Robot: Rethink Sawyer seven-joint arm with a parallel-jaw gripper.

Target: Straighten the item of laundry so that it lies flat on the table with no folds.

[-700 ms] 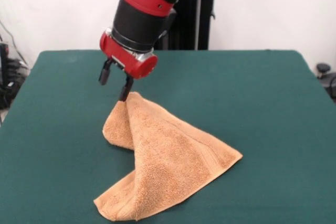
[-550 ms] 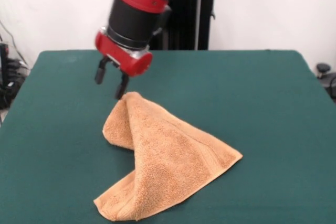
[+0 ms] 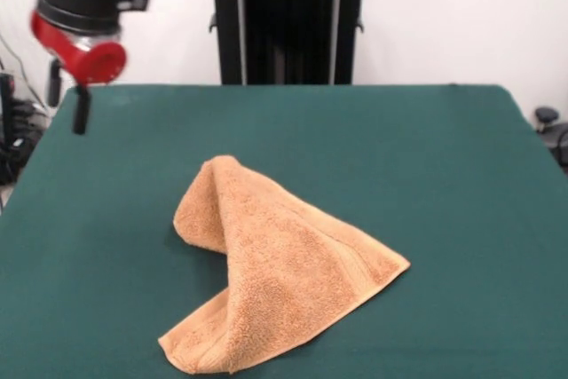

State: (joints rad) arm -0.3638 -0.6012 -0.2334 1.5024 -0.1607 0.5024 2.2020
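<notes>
So the claw [image 3: 67, 102] is up above the far left corner of the table [image 3: 444, 157], well apart from the towel [image 3: 275, 277] and not touching anything. Its two black fingers [image 3: 81, 111] hang with a clear gap between them and nothing in there, so it's spread and empty.

The towel sits on the table, toward the near edge and a bit left of centre. It's definitely not flat. One part is doubled over onto the rest, with a rounded hump at the end nearest the claw and a ridge running from there down toward the near edge. The side away from the claw tapers out to a corner lying on the felt, with a woven band showing near that hem. Near the bottom you can see two layers stacked.

I'd say the job's barely dented: the big fold has to be opened out, then the wrinkles smoothed.
</notes>
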